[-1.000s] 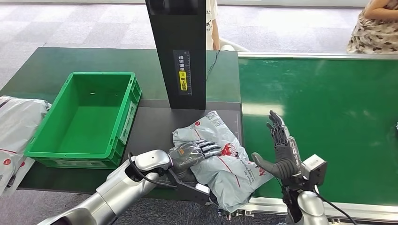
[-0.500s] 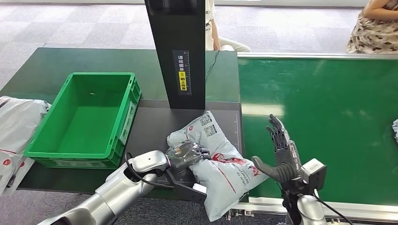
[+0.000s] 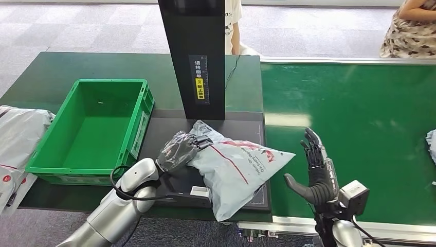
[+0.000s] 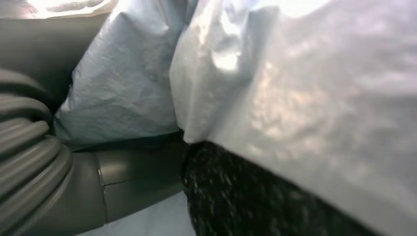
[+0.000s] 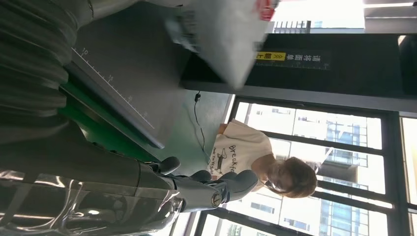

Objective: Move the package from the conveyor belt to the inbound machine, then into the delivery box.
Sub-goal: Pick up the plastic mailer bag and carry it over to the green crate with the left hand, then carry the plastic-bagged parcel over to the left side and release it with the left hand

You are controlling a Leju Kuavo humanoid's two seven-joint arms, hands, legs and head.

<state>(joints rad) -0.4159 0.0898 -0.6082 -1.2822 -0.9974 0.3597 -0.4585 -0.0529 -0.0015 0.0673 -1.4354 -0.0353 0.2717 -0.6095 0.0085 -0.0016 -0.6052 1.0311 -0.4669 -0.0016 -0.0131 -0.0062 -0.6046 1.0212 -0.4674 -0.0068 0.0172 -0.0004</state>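
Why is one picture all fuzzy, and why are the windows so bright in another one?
In the left wrist view, the grey package sits so close to the camera that it is out of focus. In the right wrist view, daylight through the windows washes them nearly white, and the package corner is smeared. The head view is sharp, showing the left robot hand gripping the package.

Hidden, cropped and blurred parts

The left hand [image 3: 177,149] grips the grey package [image 3: 234,164], whose crumpled end lies under its fingers; the left wrist view is too close and blurred to sort fingers from plastic. The package's print is small but partly readable. The black machine column [image 3: 198,56] is cut off at the top edge. A second grey bag [image 3: 18,139] runs off the left edge, and something pale [image 3: 431,144] is cropped at the right.
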